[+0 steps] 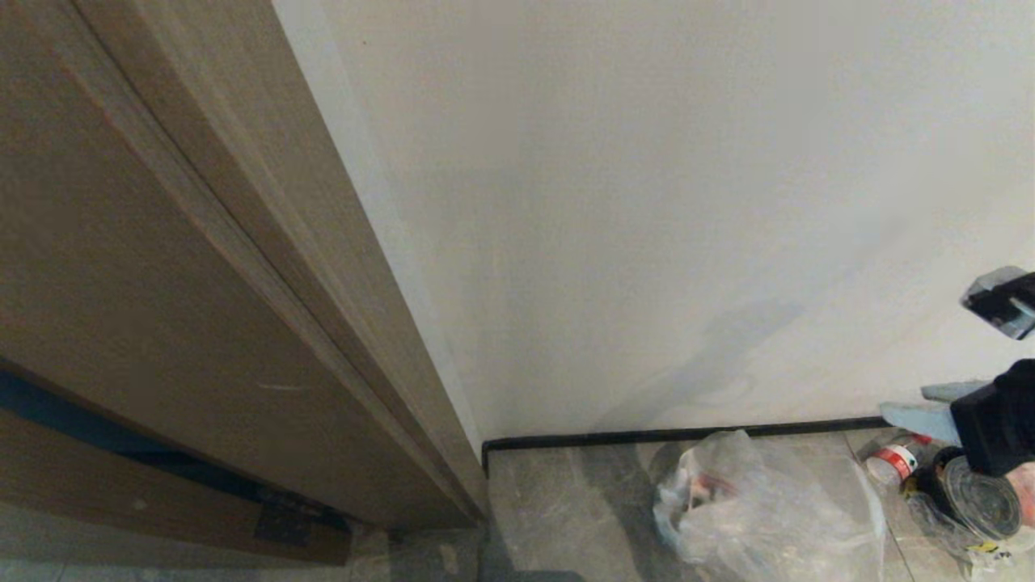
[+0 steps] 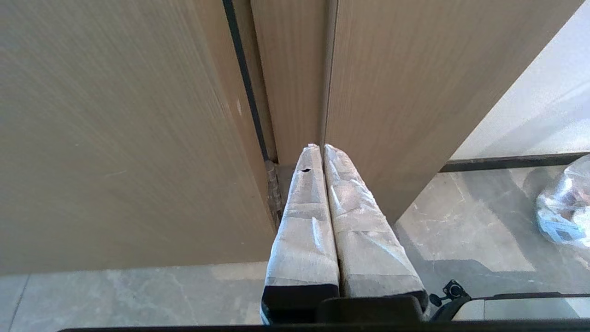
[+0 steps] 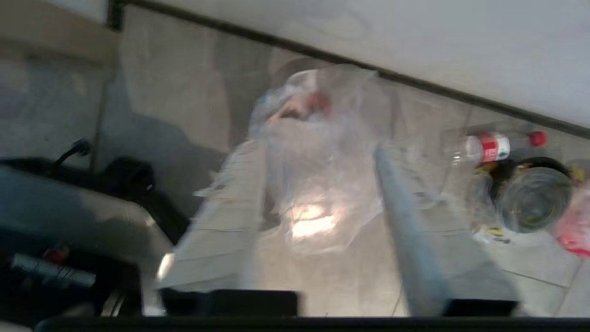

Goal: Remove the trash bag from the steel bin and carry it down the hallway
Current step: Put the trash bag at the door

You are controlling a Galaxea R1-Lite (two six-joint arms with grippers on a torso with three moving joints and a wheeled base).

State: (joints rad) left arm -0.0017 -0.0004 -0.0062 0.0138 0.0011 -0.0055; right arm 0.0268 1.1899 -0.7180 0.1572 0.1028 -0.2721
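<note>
My right gripper (image 3: 318, 152) has its fingers apart, straddling the trash bag (image 3: 318, 184) lying on the floor by the wall, out of the steel bin (image 3: 534, 198) just beside it. Thin film could slip or tear if I pinch too little. Left gripper (image 2: 318, 147) pressed together, parked by the door (image 2: 115, 138).

A wooden door (image 1: 162, 267) meets a white wall (image 1: 647, 202).

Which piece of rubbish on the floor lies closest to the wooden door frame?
The clear trash bag, sitting alone on the tiles. The red-labelled bottle and steel bin lie farther right.
</note>
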